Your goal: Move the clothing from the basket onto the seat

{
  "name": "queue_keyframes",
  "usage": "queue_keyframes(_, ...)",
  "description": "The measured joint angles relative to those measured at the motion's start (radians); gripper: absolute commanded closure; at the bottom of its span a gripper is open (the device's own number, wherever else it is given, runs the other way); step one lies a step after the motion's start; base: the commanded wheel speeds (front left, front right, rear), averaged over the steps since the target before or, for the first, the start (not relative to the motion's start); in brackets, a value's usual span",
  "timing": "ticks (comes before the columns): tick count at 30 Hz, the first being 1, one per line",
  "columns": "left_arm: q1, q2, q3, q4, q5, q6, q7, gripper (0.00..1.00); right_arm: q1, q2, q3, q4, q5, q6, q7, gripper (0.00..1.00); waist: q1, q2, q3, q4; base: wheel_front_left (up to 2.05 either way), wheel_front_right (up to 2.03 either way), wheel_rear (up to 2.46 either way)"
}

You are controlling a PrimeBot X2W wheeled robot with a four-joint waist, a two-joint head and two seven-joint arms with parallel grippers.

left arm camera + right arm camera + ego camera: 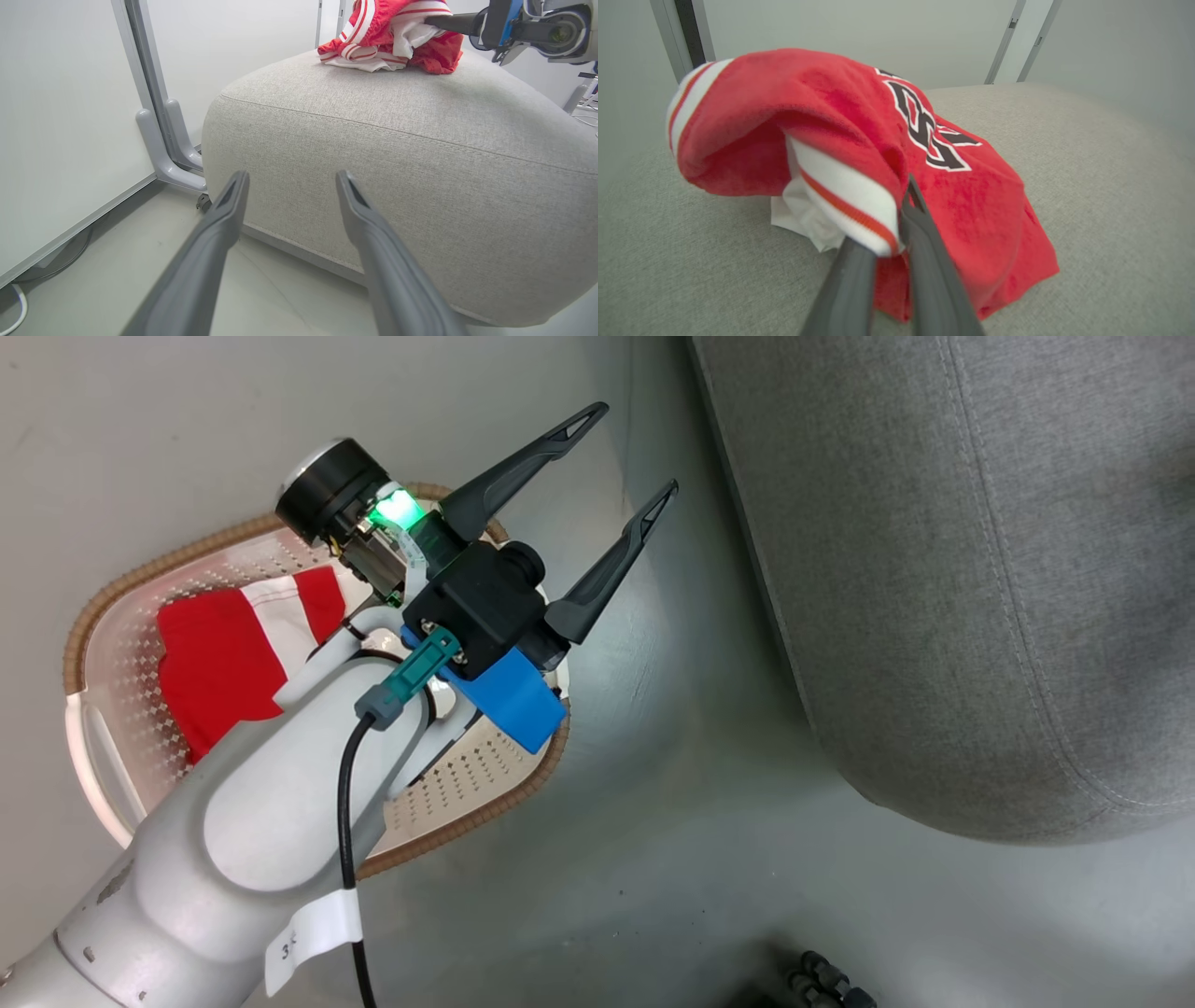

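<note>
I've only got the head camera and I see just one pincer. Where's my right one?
Observer: Your right pincer is over the seat, shut on red clothing.
Operator: Is it lying down yet?
Observer: Partly. Its bottom lies on the seat, and the pinched edge is lifted.
Operator: Any writing on it?
Observer: Yes, dark letters with white outlines.

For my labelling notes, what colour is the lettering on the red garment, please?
The lettering is dark, outlined white; right wrist view.
</note>
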Motion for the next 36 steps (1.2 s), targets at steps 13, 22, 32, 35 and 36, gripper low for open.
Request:
queue_keyframes(13, 0.066, -0.068, 0.022, 0.094, -0.055, 0.026, -0.076, 0.0, 0.289, 0.047, 0.029, -0.165, -0.053, 0.0, 0.0, 0.0, -0.0001, 0.0, -0.16, 0.021, 0.0, 0.0, 0.0)
queue_keyframes(22, 0.205, -0.094, 0.14, 0.092, -0.087, 0.053, -0.083, 0.0, 0.524, 0.07, 0.135, -0.294, -0.051, 0.0, 0.0, 0.0, -0.0002, 0.0001, -0.34, 0.052, 0.0, 0.0, 0.0)
queue_keyframes(32, 0.401, -0.117, 0.355, 0.037, -0.056, 0.083, -0.084, 0.0, 0.638, 0.103, 0.323, -0.49, -0.009, 0.0, 0.0, 0.0, -0.0003, 0.0001, -0.507, 0.099, 0.0, 0.0, 0.0)
queue_keyframes(35, 0.451, -0.13, 0.423, 0.024, -0.04, 0.083, -0.084, 0.0, 0.654, 0.111, 0.362, -0.529, 0.003, 0.0, 0.0, 0.0, -0.0003, 0.0001, -0.54, 0.124, 0.0, 0.0, 0.0)
queue_keyframes(36, 0.468, -0.136, 0.442, 0.021, -0.034, 0.081, -0.084, 0.0, 0.661, 0.113, 0.371, -0.538, 0.009, 0.0, 0.0, 0.0, -0.0003, 0.0001, -0.55, 0.132, 0.0, 0.0, 0.0)
